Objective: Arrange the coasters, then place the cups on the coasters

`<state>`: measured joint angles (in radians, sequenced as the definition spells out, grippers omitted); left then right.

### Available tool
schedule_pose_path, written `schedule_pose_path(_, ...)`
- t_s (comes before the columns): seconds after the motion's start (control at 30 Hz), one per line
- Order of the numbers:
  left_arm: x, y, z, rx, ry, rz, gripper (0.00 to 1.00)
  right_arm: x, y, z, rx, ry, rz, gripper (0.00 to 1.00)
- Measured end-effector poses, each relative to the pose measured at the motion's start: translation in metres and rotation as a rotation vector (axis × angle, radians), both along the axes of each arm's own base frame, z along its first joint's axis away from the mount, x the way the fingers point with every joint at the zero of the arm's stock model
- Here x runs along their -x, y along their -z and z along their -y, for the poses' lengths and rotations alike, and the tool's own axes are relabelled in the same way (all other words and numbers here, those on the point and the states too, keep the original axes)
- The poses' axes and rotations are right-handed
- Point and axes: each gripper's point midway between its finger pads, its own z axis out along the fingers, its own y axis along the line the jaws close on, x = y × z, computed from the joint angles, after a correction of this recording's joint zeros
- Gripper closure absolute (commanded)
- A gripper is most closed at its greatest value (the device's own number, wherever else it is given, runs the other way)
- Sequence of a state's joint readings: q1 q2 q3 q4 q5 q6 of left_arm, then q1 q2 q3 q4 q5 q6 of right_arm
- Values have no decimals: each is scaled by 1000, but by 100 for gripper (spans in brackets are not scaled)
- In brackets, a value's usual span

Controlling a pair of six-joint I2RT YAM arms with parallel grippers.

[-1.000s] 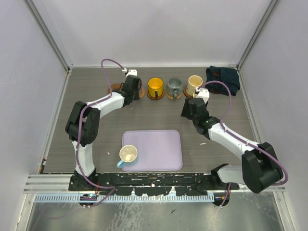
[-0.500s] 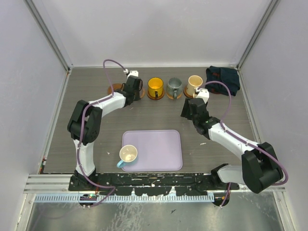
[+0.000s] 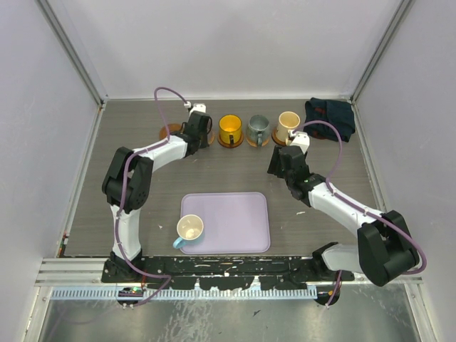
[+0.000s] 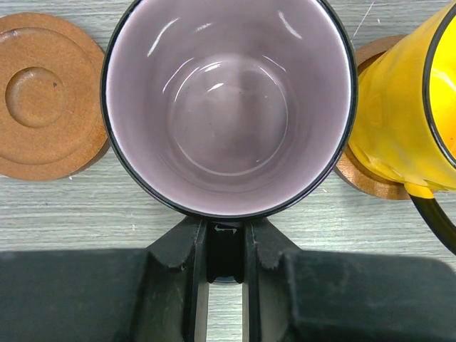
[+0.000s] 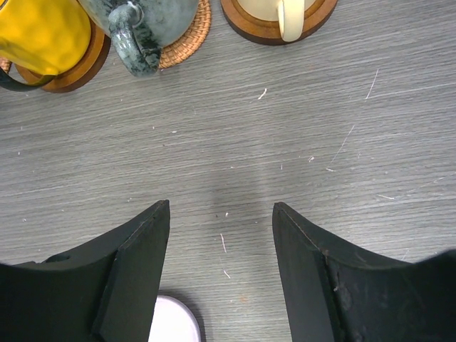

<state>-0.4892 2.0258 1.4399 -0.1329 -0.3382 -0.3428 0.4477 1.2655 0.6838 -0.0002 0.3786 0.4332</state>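
Pinching purple mug (image 4: 228,107) by its handle w/ L claw (image 4: 226,246), fingers (image 4: 174,249) pressing tight on both sides of handle. Finding that mug upright, mouth up, in back row on table (image 3: 235,171), just beside bare coaster (image 4: 46,107) on its left and yellow mug (image 4: 399,100) on its right. Not managing to tell whether resting on a coaster or lifted, w/ base hidden by mug body in wrist view and by claw in top view. Noting yellow mug standing on wood coaster (image 4: 354,178), handle pointing to nr side. Logging, next along to the right, grey mug (image 5: 142,18) on woven coaster (image 5: 192,28), then cream mug (image 5: 288,21) on end coaster (image 5: 242,25), both handles pointing roughly nr side too. Holding R claw (image 5: 221,210) part open above bare table, w/ nothing between its fingers, on nr side of grey and cream mugs and apart from both. Seeing blue mug (image 3: 189,229) upright at nr-left corner of tray (image 3: 235,214), handle pointing nr-left, well apart from back row. Recording tray lying flat at table centre, between the two arms. Spotting cloth (image 3: 330,117) bunched in far-right corner, just right of cream mug.
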Motion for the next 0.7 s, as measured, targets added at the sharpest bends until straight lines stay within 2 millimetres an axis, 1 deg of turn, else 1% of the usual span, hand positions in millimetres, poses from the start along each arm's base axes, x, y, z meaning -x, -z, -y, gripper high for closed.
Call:
schedule_pose_path(0.43,0,0,-1,-4,-5,2,95,2,3,-1,-14,1,-7,36)
schedule_pose_path(0.63,0,-1,-2,-8,-9,4,93,2,3,-2,-18,-2,-7,36)
schedule_pose_path(0.7,-1,-1,-3,-11,-14,6,90,2,3,-3,-20,-4,-8,36)
